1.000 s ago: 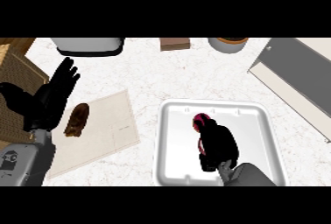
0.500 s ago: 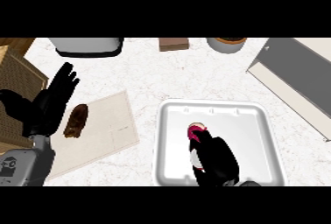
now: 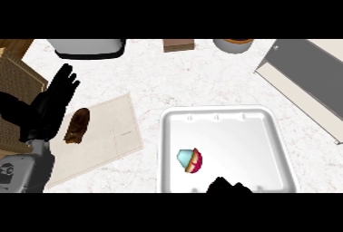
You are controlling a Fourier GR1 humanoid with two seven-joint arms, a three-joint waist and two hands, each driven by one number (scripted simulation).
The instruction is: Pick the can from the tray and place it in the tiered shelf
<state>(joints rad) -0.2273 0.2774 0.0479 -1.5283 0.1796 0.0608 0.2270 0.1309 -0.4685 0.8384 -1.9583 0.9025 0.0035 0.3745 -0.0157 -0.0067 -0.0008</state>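
Right hand (image 3: 227, 186) shows only as dark fingertips at the near rim of the white tray (image 3: 281, 136) (whether curled or straight cannot be told), apart from the can (image 3: 190, 161) lying inside. Left of the tray, the left hand (image 3: 53, 102) rests with fingers straight; the tiered shelf (image 3: 305, 74) stands beyond the tray's far right corner.

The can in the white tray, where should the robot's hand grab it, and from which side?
The can lies tipped on its side inside the tray, pale end pointing left. Probably best to grip its round middle, fingers across the curved sides, not the flat ends. Come from above and the near edge, where the right hand already shows; nothing else in the tray blocks it.
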